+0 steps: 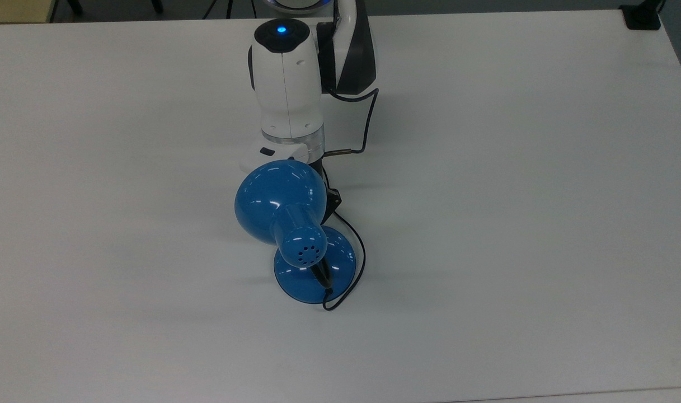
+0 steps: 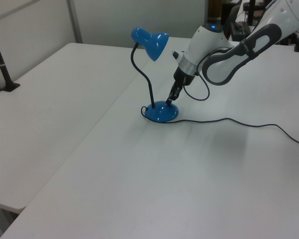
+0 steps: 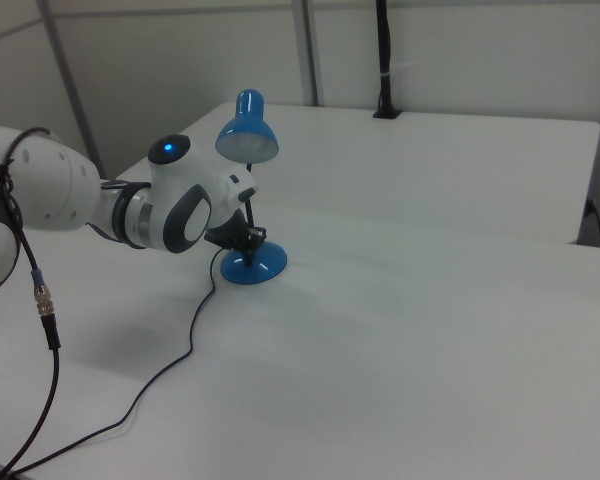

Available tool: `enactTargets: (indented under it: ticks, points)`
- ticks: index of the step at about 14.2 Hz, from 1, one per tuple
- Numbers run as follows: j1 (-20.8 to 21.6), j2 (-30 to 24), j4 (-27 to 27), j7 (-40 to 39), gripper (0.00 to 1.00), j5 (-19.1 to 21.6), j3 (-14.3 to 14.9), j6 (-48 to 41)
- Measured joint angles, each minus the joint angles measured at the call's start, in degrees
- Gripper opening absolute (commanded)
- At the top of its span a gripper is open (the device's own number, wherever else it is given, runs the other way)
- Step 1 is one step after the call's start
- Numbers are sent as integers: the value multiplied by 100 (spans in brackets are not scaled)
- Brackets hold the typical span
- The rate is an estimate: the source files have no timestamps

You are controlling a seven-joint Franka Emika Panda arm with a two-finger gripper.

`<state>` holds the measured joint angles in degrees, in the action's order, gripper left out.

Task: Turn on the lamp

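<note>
The lamp (image 1: 281,215) stands upright at the centre of the top view, on the white table (image 1: 513,224). Its round blue base (image 2: 161,112) rests flat on the table, near the centre in the left view, and a curved black neck rises from the base to the dome shade (image 2: 150,42) in the upper middle of the left view. In the right view the shade (image 3: 248,132) sits in the upper left of the frame and its open mouth faces down. The gripper (image 2: 170,97) is angled down onto the base's rim on the left view's right, with its tip at or touching the blue surface. Its fingers are together. In the top view the shade covers most of the gripper, and a small black part shows just right of the shade. A thin black cord (image 2: 239,122) runs from the base across the table toward the left view's right edge. The arm's white wrist (image 1: 287,73) occupies the upper centre of the top view, a blue light lit on it.
</note>
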<state>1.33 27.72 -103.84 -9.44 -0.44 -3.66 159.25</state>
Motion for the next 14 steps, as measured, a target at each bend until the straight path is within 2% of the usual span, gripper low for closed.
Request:
enactTargets:
  ticks: [9, 11, 14]
  points:
    - [-21, -76, 3, -17, 0, -46, -9, -12]
    - [-27, -321, -19, -17, 0, -46, -20, -536]
    - [-26, -1028, -33, -17, 0, -47, -65, -2293]
